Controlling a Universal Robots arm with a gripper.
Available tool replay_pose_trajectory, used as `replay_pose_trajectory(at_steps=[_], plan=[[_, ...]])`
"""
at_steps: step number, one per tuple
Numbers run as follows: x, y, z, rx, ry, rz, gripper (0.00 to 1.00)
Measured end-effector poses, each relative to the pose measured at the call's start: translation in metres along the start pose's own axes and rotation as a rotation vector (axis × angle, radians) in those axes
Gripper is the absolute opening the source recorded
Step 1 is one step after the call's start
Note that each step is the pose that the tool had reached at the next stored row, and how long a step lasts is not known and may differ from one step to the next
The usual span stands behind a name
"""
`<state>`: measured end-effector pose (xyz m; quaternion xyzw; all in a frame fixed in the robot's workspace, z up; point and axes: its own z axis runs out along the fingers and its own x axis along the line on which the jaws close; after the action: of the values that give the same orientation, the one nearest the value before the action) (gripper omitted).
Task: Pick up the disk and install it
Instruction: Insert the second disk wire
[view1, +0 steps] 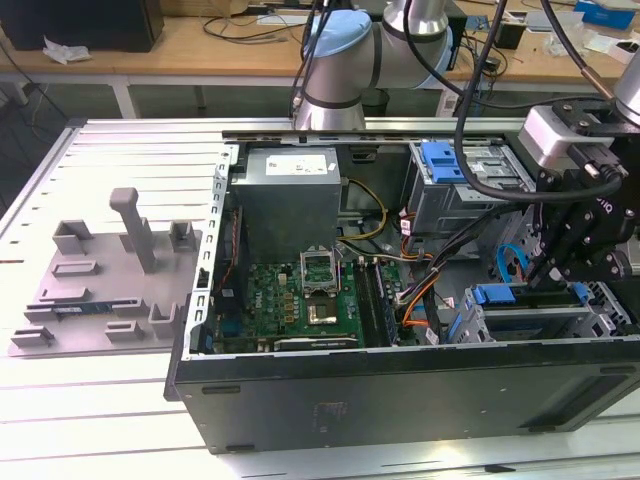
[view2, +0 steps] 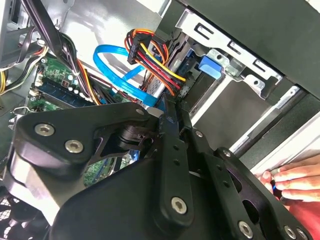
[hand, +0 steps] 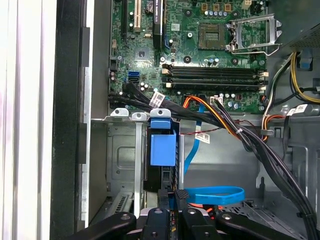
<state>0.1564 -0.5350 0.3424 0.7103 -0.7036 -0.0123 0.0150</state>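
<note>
Here, in the exterior view, the black robot hand (view1: 553, 280) hangs over the blue-framed silver disk (view1: 525, 295), lodged in the open grey computer case's (view1: 400, 400) bay. In the second wrist view its fingers (view2: 167, 131) sit together. In the first wrist view they meet the disk's end: installation under way, likely needing a straight push.

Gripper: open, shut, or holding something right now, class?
Gripper: cannot be told; it sits right by the blue-framed rectangular hard disk.

The arm (view1: 350, 60) reaches in from the far side, its wrist bent downward at the exterior view's right. The black end effector (view1: 560, 272) points down; in the first wrist view its fingers (hand: 163, 199) stand close together. A person's hand (view2: 295, 182) shows in the second wrist view.
</note>
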Motion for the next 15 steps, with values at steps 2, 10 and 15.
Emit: replay_pose_trajectory(at_steps=[2, 10, 15], plan=[[0.0000, -0.0001, 0.0005, 0.0001, 0.0001, 0.000, 0.16], [0.0000, -0.0001, 0.0028, 0.0000, 0.0000, 0.000, 0.16], [0.0000, -0.0002, 0.0037, 0.0000, 0.0001, 0.000, 0.16]])
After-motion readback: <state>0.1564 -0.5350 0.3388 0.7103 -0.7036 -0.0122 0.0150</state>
